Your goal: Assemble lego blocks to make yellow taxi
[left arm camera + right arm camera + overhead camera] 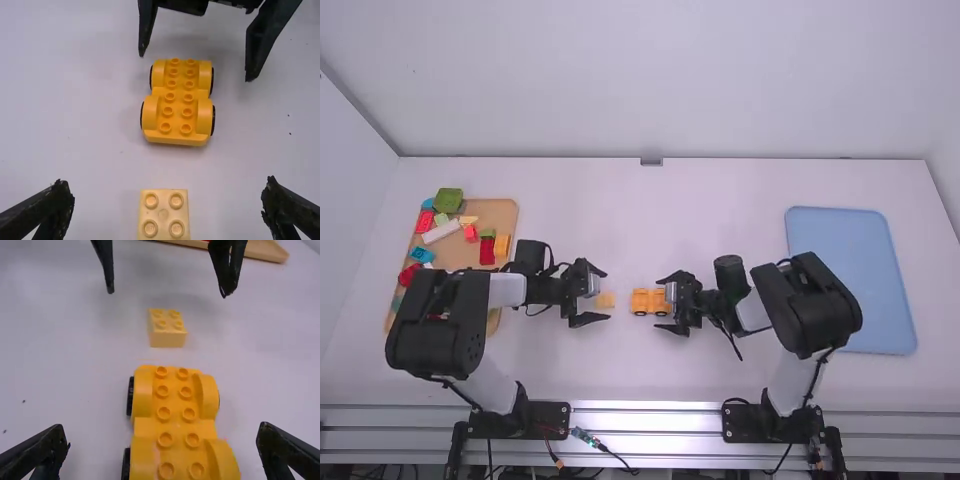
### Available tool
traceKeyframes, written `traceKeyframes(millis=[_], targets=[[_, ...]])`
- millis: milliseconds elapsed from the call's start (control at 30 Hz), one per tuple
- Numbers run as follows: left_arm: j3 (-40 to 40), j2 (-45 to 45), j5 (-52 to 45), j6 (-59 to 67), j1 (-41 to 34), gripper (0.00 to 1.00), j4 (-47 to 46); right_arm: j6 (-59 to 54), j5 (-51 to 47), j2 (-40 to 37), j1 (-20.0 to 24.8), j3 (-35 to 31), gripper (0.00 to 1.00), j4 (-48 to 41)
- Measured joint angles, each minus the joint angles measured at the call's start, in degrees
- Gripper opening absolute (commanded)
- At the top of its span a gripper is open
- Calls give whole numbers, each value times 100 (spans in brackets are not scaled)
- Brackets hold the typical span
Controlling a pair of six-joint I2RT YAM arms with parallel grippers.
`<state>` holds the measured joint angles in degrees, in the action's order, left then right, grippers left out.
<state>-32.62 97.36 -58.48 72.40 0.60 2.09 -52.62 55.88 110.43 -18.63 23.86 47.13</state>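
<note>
Your left end effector (606, 295) and right end effector (658, 304) gape, empty; your left arm (507, 290) partly hides the wooden tray (501, 211).

From high behind both arms (507, 290), it's looking forward, down across the counter (620, 220); close in, the wrist cameras slant toward each other, sharing wheeled base (177, 92) and pale block (163, 214).

We see a plain pale wall (650, 80) behind our white bench (670, 215), another wall (348, 200) at left, ridged metallic rails (650, 416) along the near edge, soft light.
</note>
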Motion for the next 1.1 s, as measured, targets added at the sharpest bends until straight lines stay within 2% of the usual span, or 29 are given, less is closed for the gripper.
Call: traceKeyframes(millis=[300,400,500,667,767,900,967,1100], targets=[[0,785,20,-24,-2,98,638,474,140,592,144,442,99,164],[0,957,28,-170,-2,88,874,496,195,673,144,481,99,166],[0,1093,44,-295,-2,65,1091,551,273,688,146,481,99,164],[0,1244,50,-365,-2,51,1043,570,295,686,144,481,99,90],[-22,1246,90,-378,-4,22,1054,544,295,688,144,481,99,-24],[-28,1246,103,-396,-7,18,1064,494,295,688,144,481,99,-87],[-28,1246,103,-389,-9,4,1067,444,295,688,144,485,99,-138],[-26,1241,101,-389,-7,2,1060,407,293,688,140,608,99,-413]])
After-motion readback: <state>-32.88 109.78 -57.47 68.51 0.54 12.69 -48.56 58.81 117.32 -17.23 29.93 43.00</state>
